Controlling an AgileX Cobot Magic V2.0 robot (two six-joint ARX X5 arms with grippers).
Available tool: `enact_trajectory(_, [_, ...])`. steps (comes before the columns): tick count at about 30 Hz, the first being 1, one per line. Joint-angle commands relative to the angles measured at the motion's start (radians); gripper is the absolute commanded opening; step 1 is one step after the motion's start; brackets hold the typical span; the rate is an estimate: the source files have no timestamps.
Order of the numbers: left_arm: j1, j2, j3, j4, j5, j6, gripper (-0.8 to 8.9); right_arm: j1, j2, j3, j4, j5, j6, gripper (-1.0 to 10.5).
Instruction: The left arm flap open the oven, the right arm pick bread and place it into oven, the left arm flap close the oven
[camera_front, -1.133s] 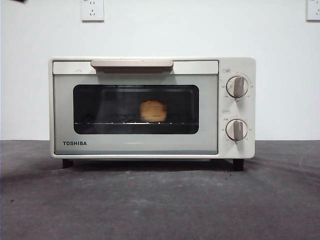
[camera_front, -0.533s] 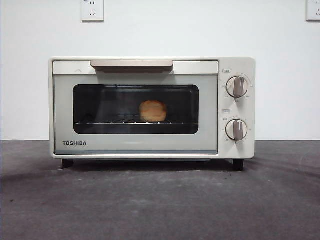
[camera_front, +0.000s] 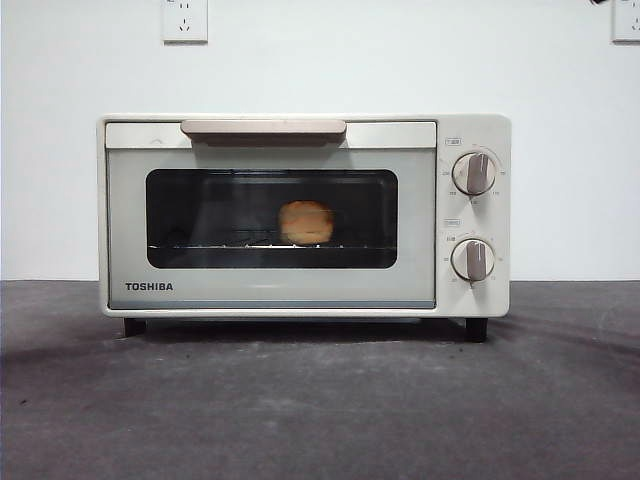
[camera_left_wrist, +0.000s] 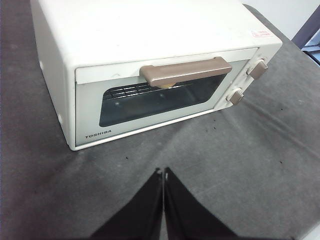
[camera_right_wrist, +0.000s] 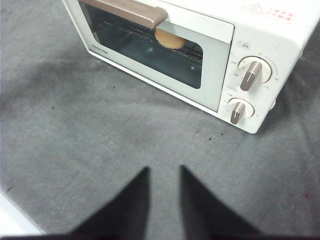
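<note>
The cream-white TOSHIBA oven (camera_front: 305, 215) stands on the dark grey table with its glass door shut; it also shows in the left wrist view (camera_left_wrist: 150, 70) and the right wrist view (camera_right_wrist: 200, 55). The bread (camera_front: 306, 222) lies on the wire rack inside, seen through the window, and shows in the right wrist view (camera_right_wrist: 169, 39). My left gripper (camera_left_wrist: 163, 172) is shut and empty, held above the table in front of the oven. My right gripper (camera_right_wrist: 165, 170) is open and empty, above the table before the oven's knob side. A black arm tip (camera_front: 598, 2) shows at a top corner.
The beige bar handle (camera_front: 264, 128) runs along the door's top. Two round knobs (camera_front: 474, 173) sit on the oven's right panel. A white wall with outlets (camera_front: 185, 20) stands behind. A white table edge (camera_right_wrist: 15, 220) shows in the right wrist view.
A black arm tip at the top left corner one second ago is gone; a black tip now shows at the top right corner. The oven and bread have not moved.
</note>
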Motion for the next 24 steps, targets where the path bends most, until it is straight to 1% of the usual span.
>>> enact_trajectory(1, [-0.003,0.003,0.016,0.010,0.000,0.012,0.11,0.005,0.004,0.010,0.010,0.000,0.005,0.1])
enact_trajectory(3, [-0.003,0.003,0.016,0.010,0.000,0.012,0.11,0.005,0.003,0.010,0.009,0.000,0.014,0.1])
enact_trajectory(24, [-0.003,-0.001,0.016,0.011,0.000,0.012,0.11,0.005,0.003,0.010,0.010,0.000,0.012,0.1])
